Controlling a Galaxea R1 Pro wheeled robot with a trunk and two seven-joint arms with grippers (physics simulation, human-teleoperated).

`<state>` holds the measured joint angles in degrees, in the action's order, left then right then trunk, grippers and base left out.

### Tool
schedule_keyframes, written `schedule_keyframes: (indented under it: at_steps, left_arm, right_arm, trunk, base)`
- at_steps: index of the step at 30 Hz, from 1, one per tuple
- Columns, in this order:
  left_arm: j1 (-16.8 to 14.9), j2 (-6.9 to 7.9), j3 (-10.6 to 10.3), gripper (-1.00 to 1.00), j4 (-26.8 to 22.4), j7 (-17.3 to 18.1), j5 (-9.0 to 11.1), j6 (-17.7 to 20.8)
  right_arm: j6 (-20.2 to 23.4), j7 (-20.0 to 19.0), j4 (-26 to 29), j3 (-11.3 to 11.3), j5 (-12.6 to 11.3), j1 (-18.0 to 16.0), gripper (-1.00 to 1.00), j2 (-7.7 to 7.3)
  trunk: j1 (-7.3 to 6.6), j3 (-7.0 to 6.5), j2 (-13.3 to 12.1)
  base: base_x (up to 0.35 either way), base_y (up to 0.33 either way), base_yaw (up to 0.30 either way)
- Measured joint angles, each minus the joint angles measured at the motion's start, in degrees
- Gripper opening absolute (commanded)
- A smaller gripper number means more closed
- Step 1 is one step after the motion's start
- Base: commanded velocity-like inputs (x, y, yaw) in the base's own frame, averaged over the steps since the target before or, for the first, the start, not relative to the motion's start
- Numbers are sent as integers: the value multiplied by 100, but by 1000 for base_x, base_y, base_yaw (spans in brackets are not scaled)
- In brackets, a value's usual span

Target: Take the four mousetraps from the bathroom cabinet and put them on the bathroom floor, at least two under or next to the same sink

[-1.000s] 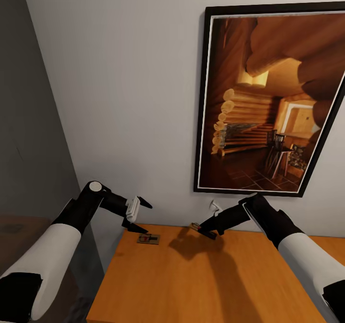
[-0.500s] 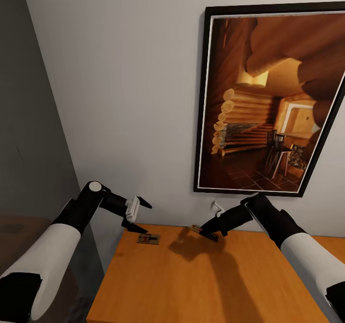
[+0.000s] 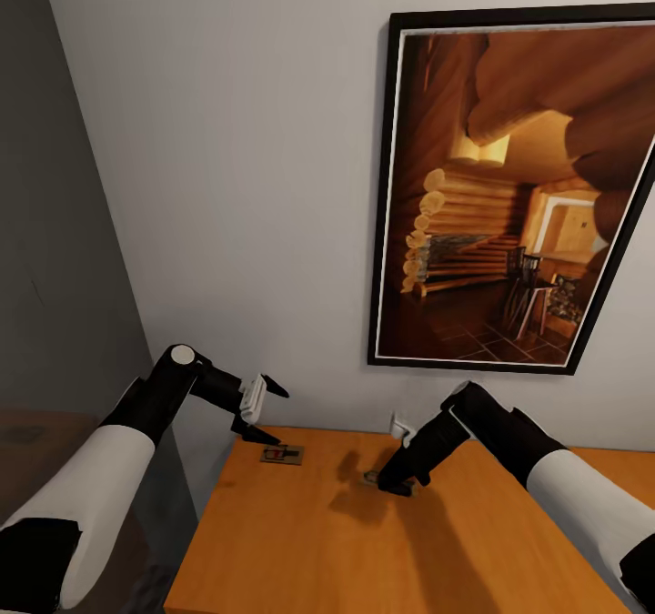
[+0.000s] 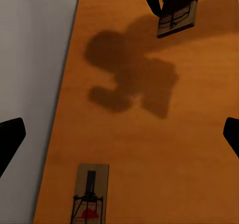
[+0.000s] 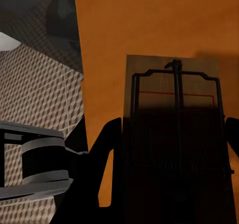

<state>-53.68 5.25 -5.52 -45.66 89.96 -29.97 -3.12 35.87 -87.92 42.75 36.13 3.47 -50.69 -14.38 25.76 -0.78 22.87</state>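
Head view: 2 mousetraps on cabinet (image 3: 364, 541) worktop. Free mousetrap (image 3: 281, 455) lies flat nr back-left corner, just below left hand (image 3: 264, 411), fingers apart. 2nd mousetrap (image 3: 371, 479) clamped in right hand (image 3: 393, 484); open worktop in front.

L wrist view: free trap's (image 4: 90, 194) long axis runs along the worktop's wall edge.

R wrist view: held trap (image 5: 174, 129) betw fingers; bathroom floor (image 5: 35, 99) past worktop edge.

Light: even, soft, fairly bright on wall (image 3: 236, 186)
Shadows: soft dark patch on cabinet (image 3: 300, 541) top beneath right arm (image 3: 509, 441)
Glare: slight sheen on wood
Focus: close mousetrap (image 5: 174, 134) dim, slightly blurred
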Motion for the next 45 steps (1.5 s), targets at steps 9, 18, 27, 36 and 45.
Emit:
schedule_keyframes:
  at_steps: [9,18,27,36,45]
  left_arm:
    - [0,0,0,100,1,0,-18,1]
    - [0,0,0,100,1,0,-19,1]
    - [0,-7,0,100,3,0,-19,1]
    - [0,-9,-1,100,3,0,-19,1]
    - [0,-9,-3,100,3,0,-19,1]
  right_arm:
    - [203,-3,237,-6,0,0,-100,4]
    - [639,4,457,-29,-6,0,-100,7]
    - [674,4,517,-457,-3,-1,-100,14]
    - [1119,13,1049,-622,16,-1,-100,8]
    - [1442,16,1631,-614,30,-3,-100,6]
  trunk:
    - [0,0,0]
    - [0,0,0]
    - [0,0,0]
    - [0,0,1]
    - [0,0,0]
  base:
    - [0,0,0]
    - [0,0,0]
    - [0,0,0]
    - [0,0,0]
    - [0,0,0]
